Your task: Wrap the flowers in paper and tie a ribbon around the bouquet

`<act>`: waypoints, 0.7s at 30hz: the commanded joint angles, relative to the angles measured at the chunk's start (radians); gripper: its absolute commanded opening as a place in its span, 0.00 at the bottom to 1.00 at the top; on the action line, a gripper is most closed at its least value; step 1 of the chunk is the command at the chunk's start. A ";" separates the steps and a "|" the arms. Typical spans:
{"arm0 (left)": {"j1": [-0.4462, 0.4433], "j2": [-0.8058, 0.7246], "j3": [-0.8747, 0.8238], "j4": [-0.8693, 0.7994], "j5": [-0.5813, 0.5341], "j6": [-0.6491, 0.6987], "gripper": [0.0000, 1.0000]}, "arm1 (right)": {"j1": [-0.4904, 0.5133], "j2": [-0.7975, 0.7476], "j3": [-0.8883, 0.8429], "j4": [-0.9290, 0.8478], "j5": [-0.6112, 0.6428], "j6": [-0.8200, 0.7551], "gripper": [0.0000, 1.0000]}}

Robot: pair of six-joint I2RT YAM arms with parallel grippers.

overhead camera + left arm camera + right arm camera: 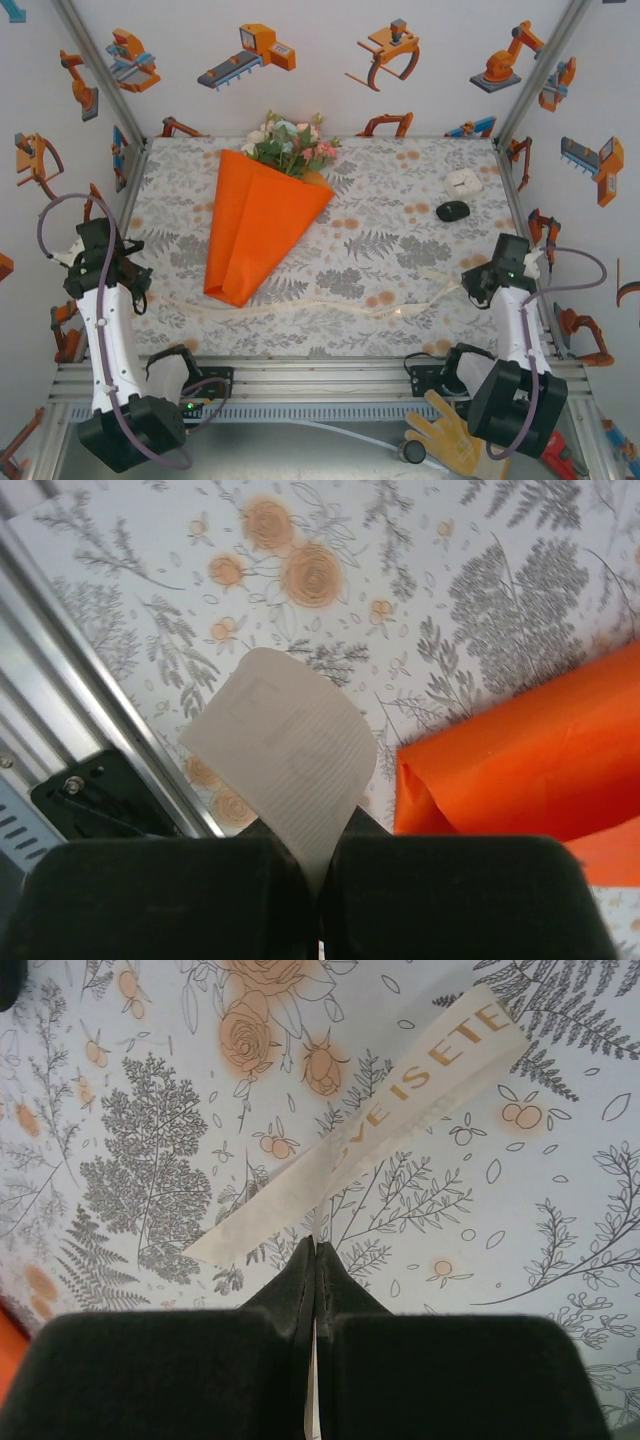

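1. My left gripper [314,870] is pinched tight on one end of the ribbon [320,306]. It sits left of the bouquet [258,225], near its pointed tip.
2. My right gripper [315,1260] is clamped on the ribbon's other end, well right of the bouquet. The free tail carries gold lettering.
3. Between my grippers the ribbon sags across the table [400,240], passing the bouquet's tip. I cannot tell whether they touch.
4. The bouquet lies flat, with the flowers [290,140] poking out of the wide far end of the paper [250,250].
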 commanded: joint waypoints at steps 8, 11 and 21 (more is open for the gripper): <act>0.095 0.128 -0.143 0.116 -0.116 -0.143 0.00 | -0.043 0.017 -0.024 0.100 0.158 -0.019 0.00; 0.098 0.175 -0.169 0.299 -0.072 -0.056 0.00 | -0.086 0.044 -0.052 0.173 0.132 -0.006 0.00; 0.106 0.529 -0.076 0.560 0.113 0.017 0.00 | -0.114 0.179 -0.060 0.342 -0.019 -0.083 0.00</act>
